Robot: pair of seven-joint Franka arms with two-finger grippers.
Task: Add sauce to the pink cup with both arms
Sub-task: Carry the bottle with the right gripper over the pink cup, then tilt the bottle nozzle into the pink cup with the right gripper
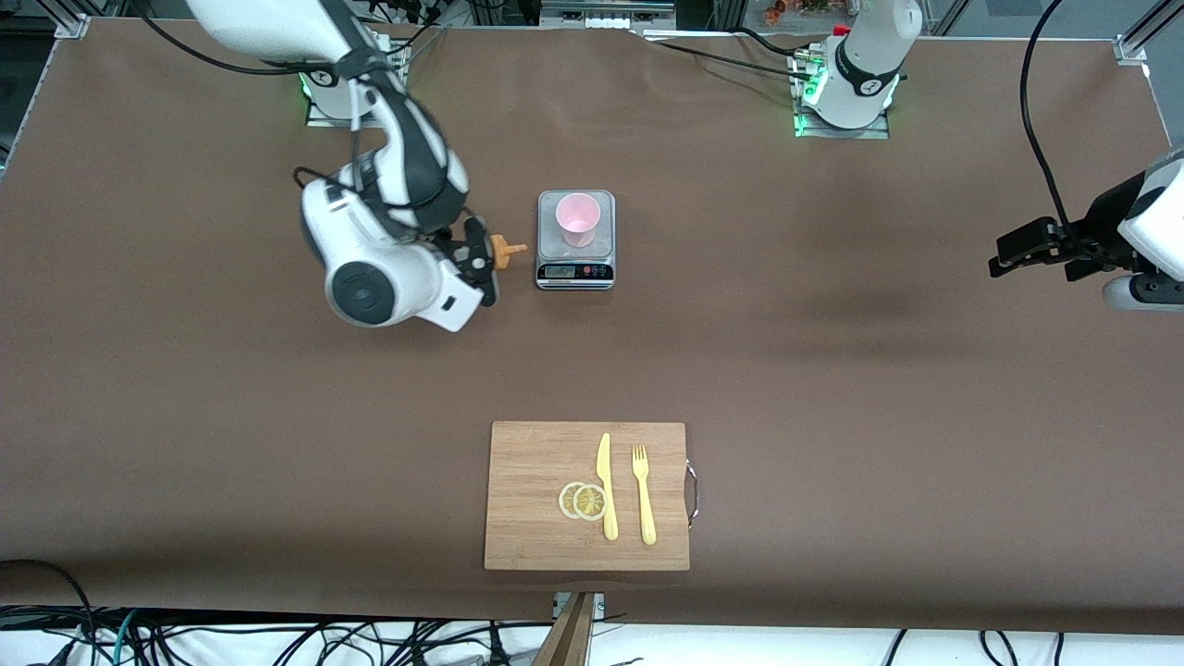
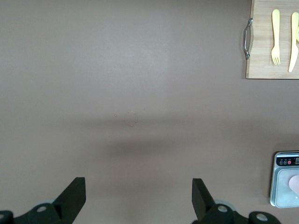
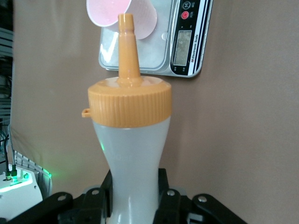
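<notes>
The pink cup [image 1: 578, 218] stands on a small silver kitchen scale [image 1: 575, 271] in the middle of the table; it also shows in the right wrist view [image 3: 140, 16]. My right gripper [image 1: 479, 257] is shut on the sauce bottle [image 3: 131, 149], a whitish squeeze bottle tipped on its side above the table, its orange nozzle [image 1: 507, 250] pointing at the scale from the right arm's end. My left gripper [image 1: 1017, 252] is open and empty, held above bare table at the left arm's end; its fingers [image 2: 74, 193] show wide apart.
A wooden cutting board [image 1: 536, 536] with a metal handle lies near the front edge, holding two lemon slices [image 1: 583, 500], a yellow knife [image 1: 606, 486] and a yellow fork [image 1: 644, 495]. The scale's edge [image 2: 286, 179] and the board [image 2: 261, 60] show in the left wrist view.
</notes>
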